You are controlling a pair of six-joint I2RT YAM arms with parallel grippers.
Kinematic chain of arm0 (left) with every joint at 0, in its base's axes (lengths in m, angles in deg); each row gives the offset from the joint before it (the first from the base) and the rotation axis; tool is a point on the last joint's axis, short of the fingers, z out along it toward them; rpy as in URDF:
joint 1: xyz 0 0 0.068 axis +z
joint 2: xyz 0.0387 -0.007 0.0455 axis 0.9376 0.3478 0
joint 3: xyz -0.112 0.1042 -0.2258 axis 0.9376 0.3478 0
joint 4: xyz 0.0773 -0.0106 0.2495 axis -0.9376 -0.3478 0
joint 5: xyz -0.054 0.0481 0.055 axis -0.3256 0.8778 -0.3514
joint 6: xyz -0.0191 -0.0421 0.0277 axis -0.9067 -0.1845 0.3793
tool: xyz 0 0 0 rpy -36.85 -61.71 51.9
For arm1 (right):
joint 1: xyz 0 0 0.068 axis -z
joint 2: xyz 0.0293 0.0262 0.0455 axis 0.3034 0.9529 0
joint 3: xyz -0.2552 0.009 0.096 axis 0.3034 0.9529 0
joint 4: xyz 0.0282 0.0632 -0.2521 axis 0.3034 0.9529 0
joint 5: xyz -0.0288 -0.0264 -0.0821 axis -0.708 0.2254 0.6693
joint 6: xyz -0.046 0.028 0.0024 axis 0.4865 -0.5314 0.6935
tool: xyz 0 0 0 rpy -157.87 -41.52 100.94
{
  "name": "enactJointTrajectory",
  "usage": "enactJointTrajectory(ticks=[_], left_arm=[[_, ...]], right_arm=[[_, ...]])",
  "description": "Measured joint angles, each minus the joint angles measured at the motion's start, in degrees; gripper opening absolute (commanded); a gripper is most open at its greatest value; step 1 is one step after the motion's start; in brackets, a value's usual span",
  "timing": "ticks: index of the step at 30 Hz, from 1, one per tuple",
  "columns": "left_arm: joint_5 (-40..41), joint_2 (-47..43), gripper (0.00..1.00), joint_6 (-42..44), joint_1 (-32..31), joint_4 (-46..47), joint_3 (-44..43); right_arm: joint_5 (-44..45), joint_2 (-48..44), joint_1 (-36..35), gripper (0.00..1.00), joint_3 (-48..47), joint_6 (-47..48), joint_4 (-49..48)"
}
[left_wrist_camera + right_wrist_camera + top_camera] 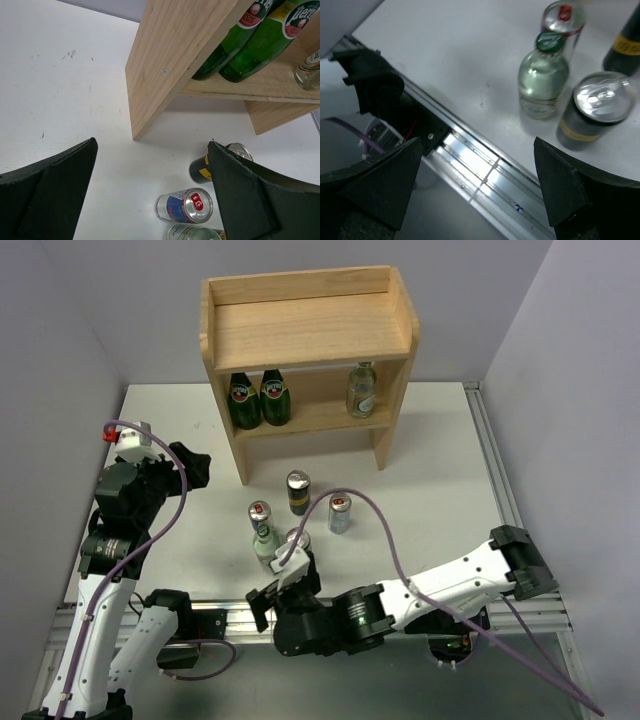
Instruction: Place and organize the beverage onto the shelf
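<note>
beverage tally: three drinks on the shelf (300, 335), five on the table (440, 460)

neither arm holds anything. the left gripper (152, 145) hangs beside the shelf's left side panel, its fingers spread wide around bare air. the right gripper (477, 142) is spread just as wide and also grips nothing. it looks down over the table's near edge, with a clear bottle (543, 82) and a black-and-gold can (595, 112) up to its right.

the step in hand looks like the right arm's reach for that near pair. to do it well, turn the fingers to face the clear bottle, close on its wide body rather than the neck, and lift straight up. the can stands just beside it and would likely tip at a nudge. the gap on the lower board looks like a fitting spot.

count:
- green bottles: two, one (240, 400) beside the other (273, 397), at the left of the lower board.
- clear bottles: two, one on the lower board's right (362, 390) and one on the table.
- black-and-gold cans: two on the table, the second (298, 492) nearer the shelf.
- blue-and-silver cans: two on the table, one to the left (260, 517) and one to the right (340, 513).
</note>
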Motion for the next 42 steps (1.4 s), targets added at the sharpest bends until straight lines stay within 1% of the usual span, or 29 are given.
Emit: enactJointTrajectory(ticks=[3,6,9,12,16,24,29,37,42], left_arm=[[0.00,0.00,0.99,0.00,0.00,0.00,0.00],[0.00,-0.04,0.99,0.00,0.00,-0.02,0.00],[-0.04,-0.09,0.99,0.00,0.00,0.00,0.00],[-0.11,-0.07,0.99,0.00,0.00,0.00,0.00],[-0.28,-0.31,0.99,0.00,0.00,0.00,0.02],[-0.66,-0.87,0.99,0.00,0.00,0.02,0.02],[-1.05,-0.96,0.99,0.00,0.00,0.02,0.04],[-1.51,-0.94,0.99,0.00,0.00,0.02,0.04],[-1.53,-0.90,0.99,0.00,0.00,0.02,0.04]], right_arm=[[-3.72,4.04,0.02,0.99,0.28,0.74,-4.81],[-8.17,6.36,1.57,0.99,1.97,-0.07,-8.63],[-11.82,6.86,5.62,0.99,5.84,-1.01,-11.87],[-13.35,8.39,9.33,0.99,6.86,-1.88,-12.61],[-14.71,11.43,10.73,0.99,6.84,-3.02,-14.34],[-16.79,17.29,13.16,0.99,6.19,-4.50,-14.73],[-16.44,18.21,15.45,0.99,6.19,-4.66,-16.04],[-16.26,24.41,19.12,0.99,5.90,-3.69,-20.28],[-16.26,25.77,20.00,0.99,4.33,-2.67,-21.57]])
